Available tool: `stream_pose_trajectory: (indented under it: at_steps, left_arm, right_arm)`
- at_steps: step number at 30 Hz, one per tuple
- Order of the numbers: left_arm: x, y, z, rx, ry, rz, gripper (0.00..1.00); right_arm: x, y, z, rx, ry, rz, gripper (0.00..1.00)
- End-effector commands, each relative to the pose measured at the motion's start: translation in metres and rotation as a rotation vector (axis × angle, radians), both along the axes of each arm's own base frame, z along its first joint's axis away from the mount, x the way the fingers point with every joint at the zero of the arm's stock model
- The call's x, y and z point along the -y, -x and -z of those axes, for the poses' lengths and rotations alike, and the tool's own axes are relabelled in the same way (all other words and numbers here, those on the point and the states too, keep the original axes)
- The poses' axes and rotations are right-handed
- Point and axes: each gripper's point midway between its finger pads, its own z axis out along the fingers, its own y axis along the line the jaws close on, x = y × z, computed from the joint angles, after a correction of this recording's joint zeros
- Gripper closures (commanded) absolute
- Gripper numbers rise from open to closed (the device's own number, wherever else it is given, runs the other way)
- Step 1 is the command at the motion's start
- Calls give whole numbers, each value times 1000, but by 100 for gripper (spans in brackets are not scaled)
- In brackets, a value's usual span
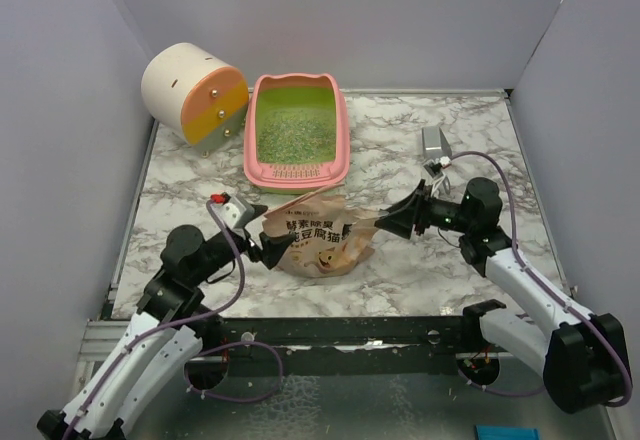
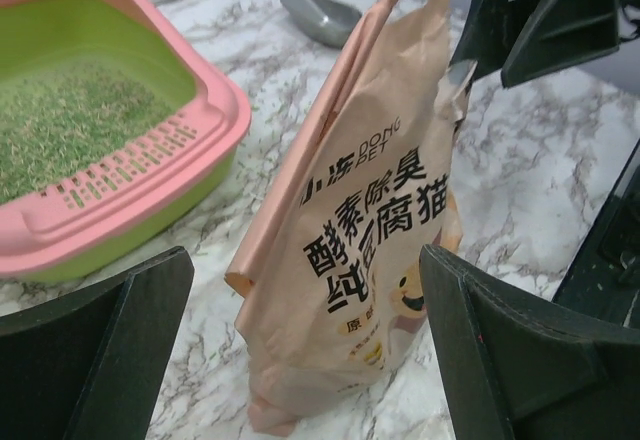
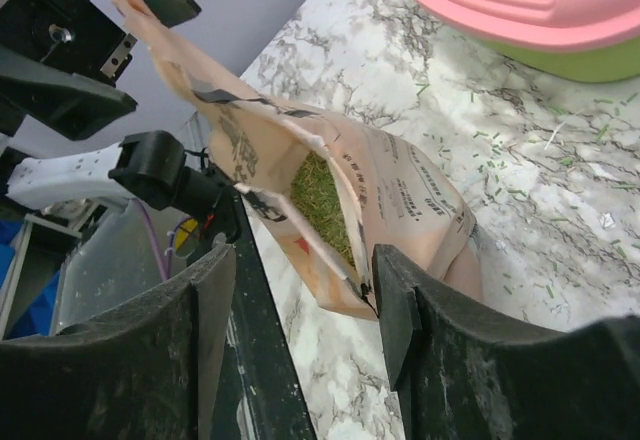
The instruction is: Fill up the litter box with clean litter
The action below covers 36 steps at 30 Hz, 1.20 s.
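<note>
The pink litter box (image 1: pixel 296 132) with its lime-green inside stands at the back centre, and clean litter (image 1: pixel 293 130) covers its floor. A tan printed pouch (image 1: pixel 322 240) stands on the marble between both arms. My left gripper (image 1: pixel 266 246) is open at the pouch's left edge. In the left wrist view the pouch (image 2: pixel 355 240) stands between the wide jaws, touching neither, with the litter box (image 2: pixel 150 175) to the left. My right gripper (image 1: pixel 386 222) is open at the pouch's right end. The right wrist view shows green litter (image 3: pixel 320 195) inside the pouch's torn mouth, whose corner lies beside one finger (image 3: pixel 395 290).
A cream-and-orange cylinder (image 1: pixel 195 95) lies at the back left beside the litter box. A grey metal scoop (image 1: pixel 435 143) rests at the back right. Stray litter grains (image 3: pixel 520 130) are scattered on the marble near the box. Pale grey walls enclose the table on three sides.
</note>
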Motion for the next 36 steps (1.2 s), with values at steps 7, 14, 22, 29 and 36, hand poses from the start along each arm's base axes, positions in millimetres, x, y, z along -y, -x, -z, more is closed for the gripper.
stream_pose_trajectory:
  at_steps: [7, 14, 22, 29, 36]
  left_arm:
    - [9, -10, -22, 64, 143, -8, 3]
    - [20, -22, -12, 64, 122, 17, 10]
    - [28, -26, -17, 66, 173, 45, 61]
    - [18, -34, -14, -1, 164, -32, 100]
    - [29, -25, 16, -265, -37, 90, 100]
  right_arm:
    - [-3, 9, -8, 150, -22, -97, 42]
    - [-4, 3, 2, 190, -33, -86, 42]
    - [-8, 8, 0, 238, -93, -135, 52]
    - [-7, -1, 6, 86, -87, -63, 99]
    - [2, -22, 27, -189, 7, 91, 99]
